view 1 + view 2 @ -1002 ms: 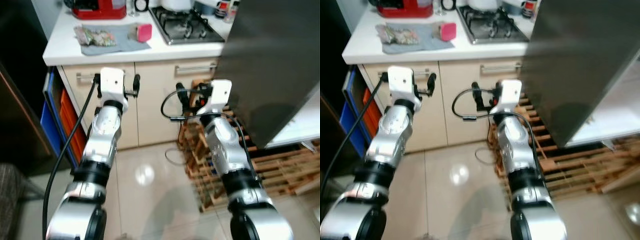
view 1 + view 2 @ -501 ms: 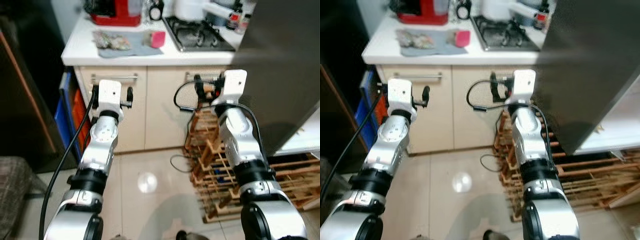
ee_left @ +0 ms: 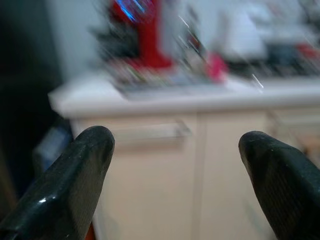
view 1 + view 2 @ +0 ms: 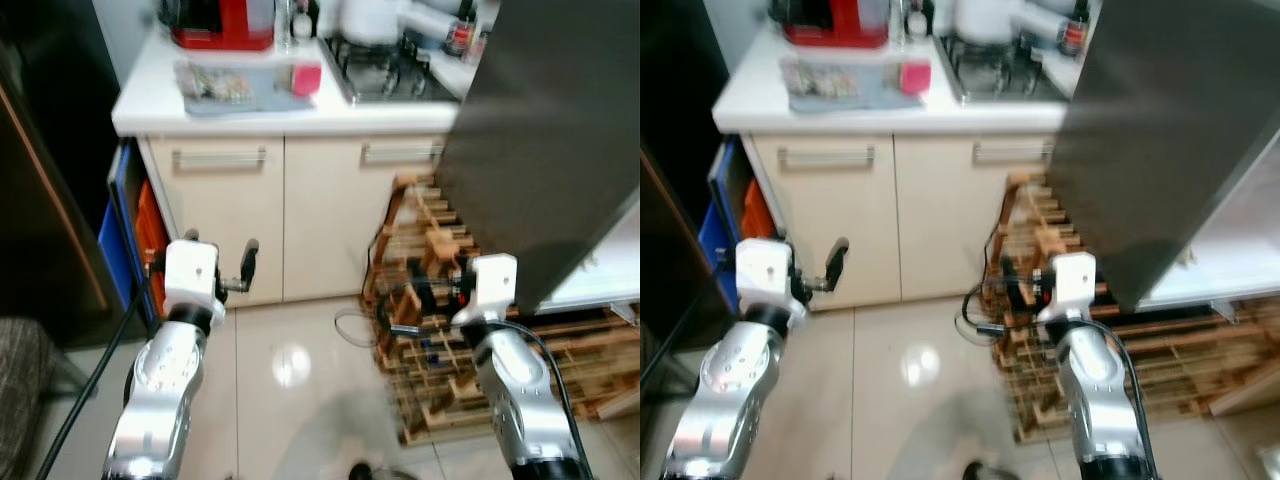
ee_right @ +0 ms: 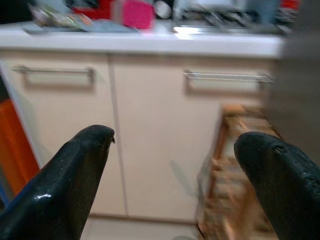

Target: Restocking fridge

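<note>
Ahead stands a cabinet (image 4: 285,215) under a tabletop (image 4: 290,105). On the tabletop, a cloth (image 4: 235,85) lies at the left, with an appliance (image 4: 222,22) behind it and a stove (image 4: 385,70) to its right. The fridge door (image 4: 545,140) stands at the right. Below it, wooden pallets (image 4: 440,340) lie on the floor (image 4: 290,400). Crates (image 4: 130,240) stand left of the cabinet.

— What does the fridge look like?
— The fridge door (image 4: 545,150) is a broad dark grey panel, swung open and standing at the robot's right, just beside the white counter.
— And inside?
— Pale white shelving (image 4: 1230,235) shows behind the door's lower edge. Whether anything sits on it cannot be made out.
</note>
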Available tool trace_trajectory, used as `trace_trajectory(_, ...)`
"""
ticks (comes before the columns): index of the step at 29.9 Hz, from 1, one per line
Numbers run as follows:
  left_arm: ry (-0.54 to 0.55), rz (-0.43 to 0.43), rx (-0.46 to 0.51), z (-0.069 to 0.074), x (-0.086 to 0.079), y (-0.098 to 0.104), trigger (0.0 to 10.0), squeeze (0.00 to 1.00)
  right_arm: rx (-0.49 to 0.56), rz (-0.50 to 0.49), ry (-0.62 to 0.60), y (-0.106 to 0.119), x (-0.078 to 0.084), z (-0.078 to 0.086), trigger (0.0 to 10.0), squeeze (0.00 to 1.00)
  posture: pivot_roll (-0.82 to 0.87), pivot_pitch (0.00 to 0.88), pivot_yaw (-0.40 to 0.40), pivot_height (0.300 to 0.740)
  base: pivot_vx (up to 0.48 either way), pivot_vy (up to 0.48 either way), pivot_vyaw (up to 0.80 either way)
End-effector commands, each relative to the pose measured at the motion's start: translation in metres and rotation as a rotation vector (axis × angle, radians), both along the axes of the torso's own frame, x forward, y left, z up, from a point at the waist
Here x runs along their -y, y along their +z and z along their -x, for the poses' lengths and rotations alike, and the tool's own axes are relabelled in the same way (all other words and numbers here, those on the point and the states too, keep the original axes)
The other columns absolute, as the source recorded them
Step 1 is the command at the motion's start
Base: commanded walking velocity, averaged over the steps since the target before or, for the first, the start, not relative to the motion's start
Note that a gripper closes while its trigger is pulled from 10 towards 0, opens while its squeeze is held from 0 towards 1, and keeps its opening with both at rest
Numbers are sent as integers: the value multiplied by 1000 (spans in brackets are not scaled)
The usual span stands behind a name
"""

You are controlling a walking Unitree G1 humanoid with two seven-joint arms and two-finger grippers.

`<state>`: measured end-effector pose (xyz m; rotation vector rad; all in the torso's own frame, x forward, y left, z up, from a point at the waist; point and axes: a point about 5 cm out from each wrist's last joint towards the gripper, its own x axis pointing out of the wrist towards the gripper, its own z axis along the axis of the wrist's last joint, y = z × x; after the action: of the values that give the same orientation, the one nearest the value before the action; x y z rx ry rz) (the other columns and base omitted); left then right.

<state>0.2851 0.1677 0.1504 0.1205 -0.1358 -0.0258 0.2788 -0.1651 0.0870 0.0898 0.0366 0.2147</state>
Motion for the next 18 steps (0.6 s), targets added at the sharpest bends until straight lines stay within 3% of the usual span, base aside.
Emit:
trace_trajectory(1, -13, -30, -22, -3, 3, -3, 10000, 0, 34, -33, 8, 14, -6, -13, 10000, 0, 34, 0, -43, 740, 480, 0, 575)
trace_trajectory(5, -30, -32, -40, -11, 1, -1, 10000, 0, 76, -12, -5, 26, -9, -23, 10000, 0, 34, 0, -35, 740, 480, 0, 567)
trace_trajectory(11, -82, -67, 7, -33, 3, 17, 10000, 0, 113, -12, -15, 39, -16, -37, 10000, 0, 37, 0, -27, 740, 480, 0, 0)
trace_trajectory(15, -89, -64, 20, -39, 1, 23, 10000, 0, 138, -23, -10, 46, -21, -43, 10000, 0, 37, 0, -20, 740, 480, 0, 0)
trace_trajectory(16, -98, -13, 9, -42, 1, 25, 10000, 0, 167, -28, -16, 53, -24, -46, 10000, 0, 38, 0, -21, 740, 480, 0, 0)
trace_trajectory(18, -101, 1, 7, -43, 1, 25, 10000, 0, 176, -28, -20, 54, -24, -47, 10000, 0, 38, 0, -21, 740, 480, 0, 0)
